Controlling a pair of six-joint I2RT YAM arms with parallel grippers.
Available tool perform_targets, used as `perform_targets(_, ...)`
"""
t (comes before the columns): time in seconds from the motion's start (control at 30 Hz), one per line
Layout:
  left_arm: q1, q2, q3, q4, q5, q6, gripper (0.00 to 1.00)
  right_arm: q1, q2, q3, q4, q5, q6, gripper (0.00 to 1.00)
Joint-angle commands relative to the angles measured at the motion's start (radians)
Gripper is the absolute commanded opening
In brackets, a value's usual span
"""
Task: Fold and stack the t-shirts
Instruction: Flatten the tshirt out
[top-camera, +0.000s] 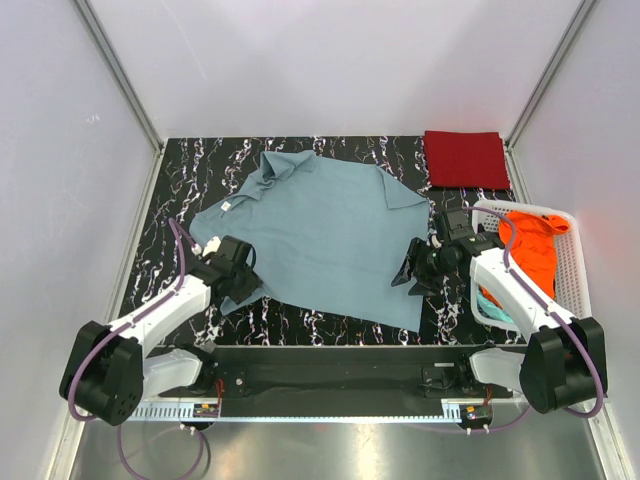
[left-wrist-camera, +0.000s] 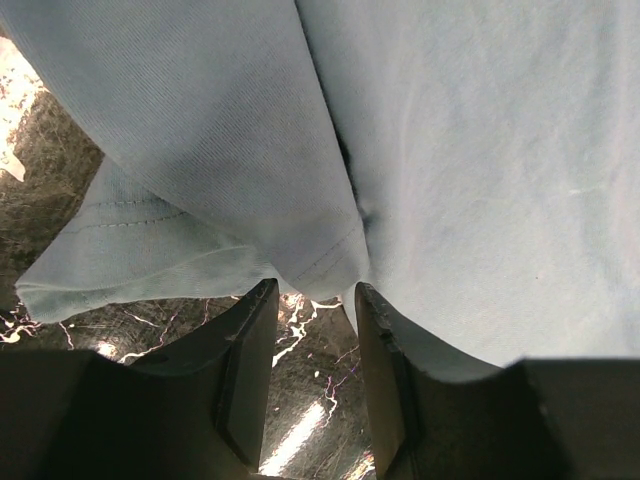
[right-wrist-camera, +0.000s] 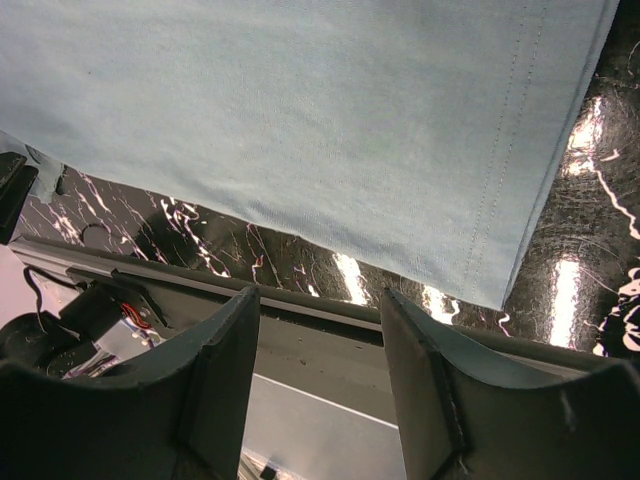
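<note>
A dusty grey-blue t-shirt (top-camera: 320, 235) lies spread flat on the black marbled table (top-camera: 190, 180). My left gripper (top-camera: 240, 272) sits at its near left corner. In the left wrist view that gripper (left-wrist-camera: 312, 296) is open, with a sleeve fold of the grey-blue t-shirt (left-wrist-camera: 450, 150) just past the tips and bare table between the jaws. My right gripper (top-camera: 412, 270) hovers at the shirt's right edge. It (right-wrist-camera: 320, 300) is open and empty, above the hemmed edge of the grey-blue t-shirt (right-wrist-camera: 300, 110). A folded dark red t-shirt (top-camera: 466, 158) lies at the back right.
A white slatted basket (top-camera: 568, 275) stands at the right edge, holding a bright orange t-shirt (top-camera: 535, 245) with a teal one (top-camera: 492, 305) beneath it. White walls enclose the table on three sides. The arms' black base rail (top-camera: 330, 360) runs along the near edge.
</note>
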Motion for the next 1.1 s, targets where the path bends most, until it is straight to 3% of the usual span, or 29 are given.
perform_targets(0.0, 0.004, -0.001, -0.001, 0.027, -0.031, 0.009, 0.41, -0.007, -0.031, 0.002, 0.013, -0.011, -0.002, 0.59)
perform_targets(0.23, 0.004, 0.045, 0.015, 0.081, -0.038, 0.035, 0.38, -0.006, -0.027, 0.002, 0.013, -0.012, -0.004, 0.59)
perform_targets(0.33, 0.004, 0.059, 0.032, 0.084, -0.048, 0.058, 0.31, -0.006, -0.027, -0.001, 0.011, -0.012, -0.004, 0.59)
perform_targets(0.43, 0.004, 0.053, 0.041, 0.083, -0.059, 0.078, 0.2, -0.006, -0.031, -0.01, 0.011, -0.011, -0.003, 0.59)
perform_targets(0.5, 0.004, 0.039, 0.056, 0.079, -0.053, 0.109, 0.01, -0.006, -0.026, -0.01, 0.009, -0.006, 0.004, 0.59)
perform_targets(0.83, 0.005, -0.163, 0.183, -0.066, -0.047, 0.283, 0.0, -0.079, -0.015, -0.061, -0.152, 0.157, 0.155, 0.56)
perform_targets(0.93, 0.005, -0.231, 0.222, -0.071, -0.018, 0.365, 0.0, -0.108, -0.06, -0.105, -0.153, 0.152, 0.253, 0.49)
perform_targets(1.07, 0.004, -0.288, 0.256, -0.071, 0.019, 0.467, 0.0, -0.11, -0.081, -0.151, -0.146, 0.12, 0.349, 0.48)
